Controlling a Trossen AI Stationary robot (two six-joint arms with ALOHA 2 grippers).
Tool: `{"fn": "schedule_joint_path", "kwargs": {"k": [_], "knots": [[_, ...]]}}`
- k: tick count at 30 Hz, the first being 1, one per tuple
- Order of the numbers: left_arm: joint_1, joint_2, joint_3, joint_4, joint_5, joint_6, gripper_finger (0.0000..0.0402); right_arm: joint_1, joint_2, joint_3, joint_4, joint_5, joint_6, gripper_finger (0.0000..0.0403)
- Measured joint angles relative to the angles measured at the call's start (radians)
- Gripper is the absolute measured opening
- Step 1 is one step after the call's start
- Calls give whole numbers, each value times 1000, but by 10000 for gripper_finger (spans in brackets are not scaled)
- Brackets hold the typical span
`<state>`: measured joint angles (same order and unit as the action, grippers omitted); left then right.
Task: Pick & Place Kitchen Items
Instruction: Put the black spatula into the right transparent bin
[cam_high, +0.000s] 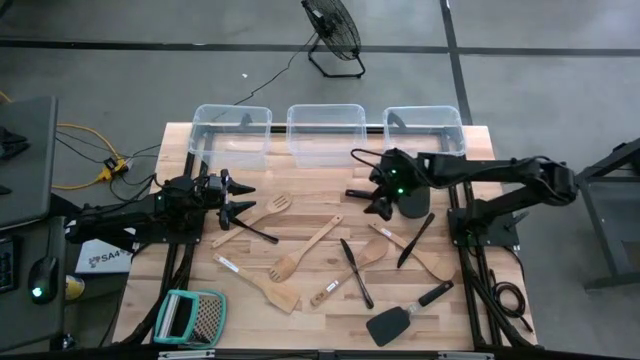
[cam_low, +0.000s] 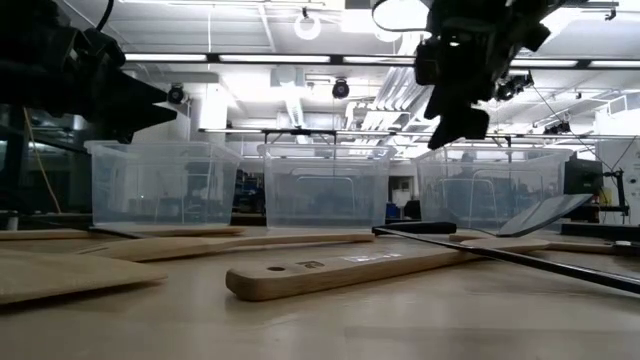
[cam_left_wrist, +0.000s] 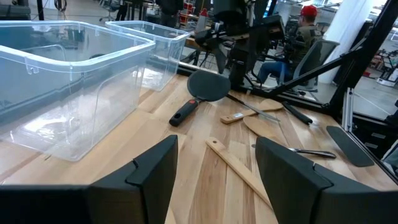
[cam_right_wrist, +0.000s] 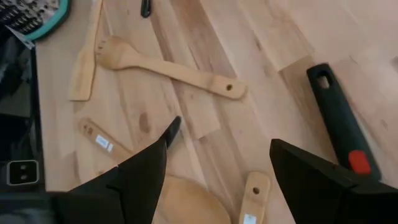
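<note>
- the left gripper (cam_high: 243, 197) hangs above the left part of the table (cam_high: 310, 305) with its fingers (cam_left_wrist: 152, 171) spread and nothing between them; it points toward the table's middle
- just beside its tips lies a pale slotted wooden spatula (cam_high: 262, 215), and a thin black utensil (cam_high: 256, 230) lies under the lower finger
- the right gripper (cam_high: 378, 190) hovers over the right part of the table, in front of the right clear bin (cam_high: 424, 128); its fingers (cam_right_wrist: 140, 171) stand wide apart and hold nothing
- below it, in the right wrist view, lie a slotted wooden spoon (cam_right_wrist: 165, 65) and a black handle with a red patch (cam_right_wrist: 339, 127), both flat on the wood
- the rest of the kitchen items are scattered over the middle and right of the table: wooden spoons and spatulas (cam_high: 305, 250), black knives (cam_high: 355, 270), a black spatula (cam_high: 405, 315) near the front edge
- three clear bins stand in a row along the far edge; the middle bin (cam_high: 326, 132) shows nothing inside
- a teal-framed grater (cam_high: 192, 318) lies at the front left corner
</note>
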<state>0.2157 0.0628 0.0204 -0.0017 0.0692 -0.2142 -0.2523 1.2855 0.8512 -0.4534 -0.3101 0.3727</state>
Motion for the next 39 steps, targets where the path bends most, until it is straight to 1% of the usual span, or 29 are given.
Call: {"fn": "schedule_joint_path", "kwargs": {"k": [6, 13, 15, 19, 23, 26, 33, 39], "knots": [[0, 0, 0, 0, 0, 0, 214, 1, 100, 76, -100, 138, 9, 278], [0, 0, 0, 0, 0, 0, 214, 1, 219, 177, -277, 324, -115, 278], [0, 0, 0, 0, 0, 0, 214, 1, 254, 196, -329, 360, -156, 278], [0, 0, 0, 0, 0, 0, 214, 4, 319, 214, -397, 357, -182, 278], [0, 0, 0, 0, 0, 0, 214, 9, 387, 237, -433, 356, -136, 278], [0, 0, 0, 0, 0, 0, 214, 15, 429, 267, -436, 357, -134, 278], [0, 0, 0, 0, 0, 0, 214, 19, 513, 357, -503, 475, -196, 278], [0, 0, 0, 0, 0, 0, 214, 14, 575, 376, -504, 484, -266, 278]]}}
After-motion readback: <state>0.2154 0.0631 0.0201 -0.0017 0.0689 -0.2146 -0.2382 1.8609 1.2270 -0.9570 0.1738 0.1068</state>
